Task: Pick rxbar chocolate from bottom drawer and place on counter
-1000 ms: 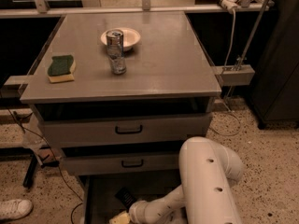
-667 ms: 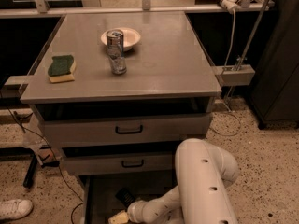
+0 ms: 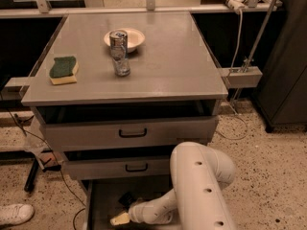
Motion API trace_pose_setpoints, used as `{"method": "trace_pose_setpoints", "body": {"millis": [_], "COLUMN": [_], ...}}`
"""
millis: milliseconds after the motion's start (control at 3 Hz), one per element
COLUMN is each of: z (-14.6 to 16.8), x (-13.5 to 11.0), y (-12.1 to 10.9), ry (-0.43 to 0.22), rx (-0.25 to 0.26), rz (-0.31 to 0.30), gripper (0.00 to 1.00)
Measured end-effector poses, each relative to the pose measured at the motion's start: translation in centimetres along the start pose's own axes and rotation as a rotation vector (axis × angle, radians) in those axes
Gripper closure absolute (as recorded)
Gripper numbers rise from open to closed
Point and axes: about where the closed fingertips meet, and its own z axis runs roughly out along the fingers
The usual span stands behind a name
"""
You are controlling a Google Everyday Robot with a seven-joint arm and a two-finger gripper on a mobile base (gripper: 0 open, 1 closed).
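The bottom drawer [image 3: 101, 199] is pulled open under two upper drawers. My arm reaches down into it from the right. My gripper [image 3: 122, 213] is low over the drawer floor near its front left. A small black flat piece, which looks like the rxbar chocolate [image 3: 126, 198], lies right at the gripper's tip; it is not held. The counter [image 3: 163, 61] is the grey cabinet top above.
On the counter stand a can [image 3: 118, 40], a white bowl [image 3: 135, 36] behind it and a green-and-yellow sponge [image 3: 63, 70] at the left. A shoe [image 3: 14, 213] and cables lie on the floor at the left.
The arm's elbow has shifted slightly to the left. The gripper stays low in the bottom drawer at nearly the same spot.
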Motion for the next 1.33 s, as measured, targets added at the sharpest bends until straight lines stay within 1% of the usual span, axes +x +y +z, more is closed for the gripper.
{"method": "trace_pose_setpoints", "body": {"millis": [667,1000,1333], "z": [2.3,2.9,2.9], "x": [0.5,0.7,0.7], "y": [-1.5,-2.1,-2.1], "ry": [0.034,0.037,0.037], "rx": [0.037,0.055,0.055], "rz": [-0.014,-0.020,-0.020], "gripper": [0.00,0.00,0.20]}}
